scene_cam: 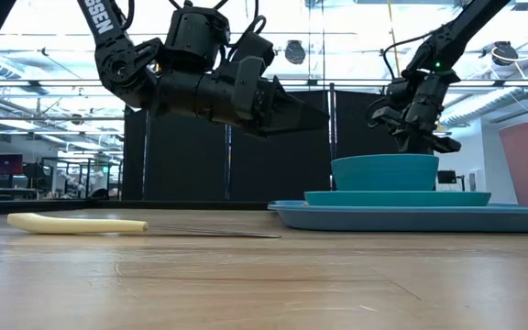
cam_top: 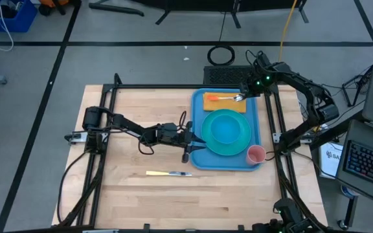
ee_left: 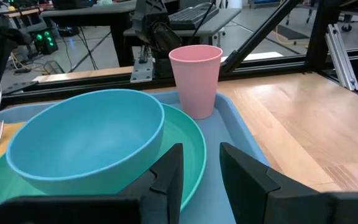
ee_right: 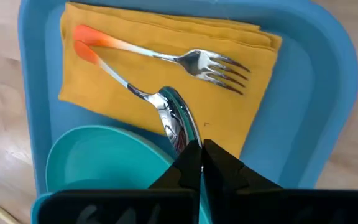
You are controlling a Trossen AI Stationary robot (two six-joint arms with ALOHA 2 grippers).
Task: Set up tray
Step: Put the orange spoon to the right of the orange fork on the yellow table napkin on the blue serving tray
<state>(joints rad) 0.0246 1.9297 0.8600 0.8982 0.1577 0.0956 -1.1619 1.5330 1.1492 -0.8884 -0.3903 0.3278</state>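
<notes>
Tray edge sits under left pincer, well apart.

I count one tray, one plate, one bowl and one pink cup. One napkin too. One fork, one spoon, one knife.

Wooden tabletop: blue tray sits flat toward its right edge; a knife with a cream handle lies near the middle, apart from it.
</notes>
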